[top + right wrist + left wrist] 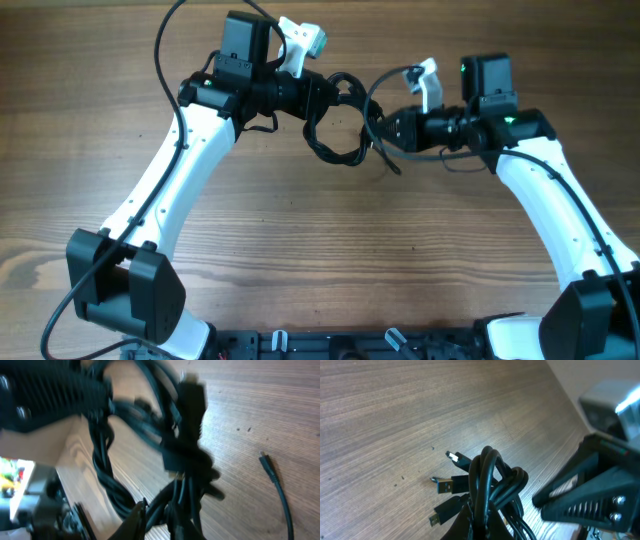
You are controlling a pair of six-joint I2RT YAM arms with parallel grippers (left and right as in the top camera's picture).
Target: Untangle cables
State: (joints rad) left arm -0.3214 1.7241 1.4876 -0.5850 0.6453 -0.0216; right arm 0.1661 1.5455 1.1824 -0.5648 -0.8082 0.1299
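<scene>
The cables [335, 148] are a knotted bundle of thin black cords that hangs between my two grippers above the far middle of the table. My left gripper [340, 95] comes in from the left and is shut on several strands. In the left wrist view the cables [490, 480] rise out of the left gripper [481, 516], with small plugs [442, 485] sticking out to the left. My right gripper [380, 125] comes in from the right and is slightly open at the same bundle. In the right wrist view the cables [185, 455] run up from the right gripper [157, 519].
One loose cord end with a small plug [272, 475] lies on the wooden table [300, 250] to the right of the bundle. The two grippers are very close together. Black base hardware [330, 345] lines the table's near edge.
</scene>
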